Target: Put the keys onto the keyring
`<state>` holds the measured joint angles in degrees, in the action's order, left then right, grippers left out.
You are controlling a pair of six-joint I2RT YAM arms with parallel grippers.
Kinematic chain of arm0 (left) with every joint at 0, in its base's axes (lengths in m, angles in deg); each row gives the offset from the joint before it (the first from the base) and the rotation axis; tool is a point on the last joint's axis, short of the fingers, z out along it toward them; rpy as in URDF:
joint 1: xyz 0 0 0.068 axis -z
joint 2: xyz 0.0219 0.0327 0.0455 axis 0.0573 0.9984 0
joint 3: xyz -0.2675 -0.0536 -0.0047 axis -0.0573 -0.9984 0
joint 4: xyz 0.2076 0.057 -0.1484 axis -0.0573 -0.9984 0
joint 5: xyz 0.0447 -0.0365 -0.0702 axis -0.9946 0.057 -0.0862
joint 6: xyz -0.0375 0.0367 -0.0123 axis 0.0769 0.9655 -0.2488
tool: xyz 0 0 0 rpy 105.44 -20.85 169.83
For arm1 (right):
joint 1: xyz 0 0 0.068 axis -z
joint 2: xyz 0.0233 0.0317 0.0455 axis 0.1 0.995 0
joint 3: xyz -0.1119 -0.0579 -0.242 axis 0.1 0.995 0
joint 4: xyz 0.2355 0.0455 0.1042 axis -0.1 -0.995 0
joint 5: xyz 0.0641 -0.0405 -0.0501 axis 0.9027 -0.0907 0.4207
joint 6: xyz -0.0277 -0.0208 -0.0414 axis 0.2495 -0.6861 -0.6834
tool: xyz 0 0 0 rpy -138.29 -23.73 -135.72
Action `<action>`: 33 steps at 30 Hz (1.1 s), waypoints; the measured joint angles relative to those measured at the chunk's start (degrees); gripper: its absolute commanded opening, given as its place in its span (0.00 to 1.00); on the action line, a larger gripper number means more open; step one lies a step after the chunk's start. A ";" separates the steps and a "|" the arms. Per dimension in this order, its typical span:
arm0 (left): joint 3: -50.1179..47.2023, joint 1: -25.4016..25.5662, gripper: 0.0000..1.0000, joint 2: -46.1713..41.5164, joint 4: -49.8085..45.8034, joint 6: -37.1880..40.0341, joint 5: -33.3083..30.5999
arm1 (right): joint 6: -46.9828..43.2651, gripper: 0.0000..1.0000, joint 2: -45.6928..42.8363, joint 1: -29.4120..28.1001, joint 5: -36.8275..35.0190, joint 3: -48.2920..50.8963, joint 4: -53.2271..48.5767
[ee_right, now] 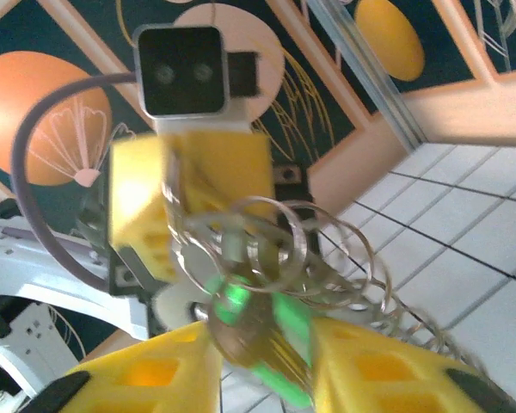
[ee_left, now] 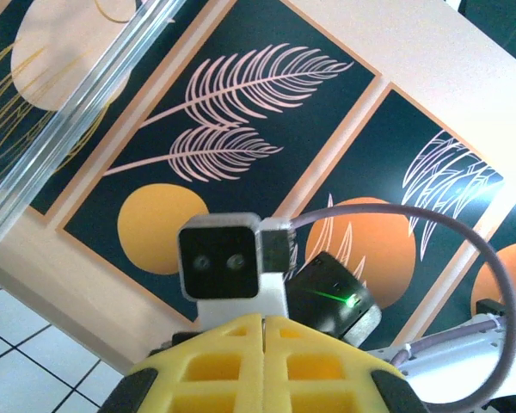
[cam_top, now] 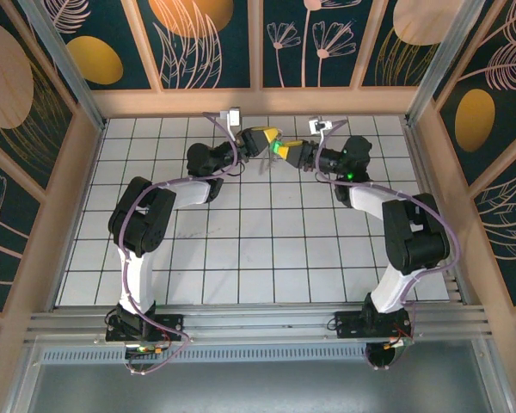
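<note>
Right wrist view puts the key (ee_right: 284, 348) in the gap between the yellow fingers (ee_right: 146, 379) of the right gripper (ee_right: 262, 344), smeared by blur. Its long axis runs on a slant, from upper left to lower right in that view; which end is the blade cannot be told. The green head fills the gap and seems to touch both inner faces, with the jaws partly apart. Whether they clamp it or merely flank it, I cannot tell.

Just above, the keyring (ee_right: 275, 249) shows as several overlapping grey loops. Its long axis lies across the view and slopes down to the right. One end sits at the tips of the left gripper (ee_right: 193, 202); the other hangs free over the tiles.

Left wrist view shows that gripper's fingers pressed flat together with only a seam between them.

Top external view places both grippers tip to tip above the far middle of the table (cam_top: 241, 249), the green head between them.
</note>
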<state>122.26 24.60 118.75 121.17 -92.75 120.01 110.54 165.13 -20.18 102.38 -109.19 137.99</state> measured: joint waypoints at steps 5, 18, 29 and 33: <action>0.02 0.26 0.00 0.00 0.04 0.00 0.00 | -0.98 0.36 -4.63 2.54 -0.92 4.92 -2.32; 0.24 0.26 0.00 0.00 0.04 0.00 0.02 | -2.99 0.36 -13.20 3.26 -4.00 7.72 -3.80; 0.57 0.57 0.00 0.00 0.02 0.00 0.22 | -1.92 0.44 -13.03 2.29 -8.87 4.04 -3.93; 0.57 0.66 0.00 0.00 0.02 0.00 0.26 | -0.83 0.44 -11.06 1.66 -10.01 1.57 -3.37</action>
<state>122.83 25.25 118.75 121.19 -92.75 120.27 109.71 154.07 -18.52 92.37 -107.61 134.63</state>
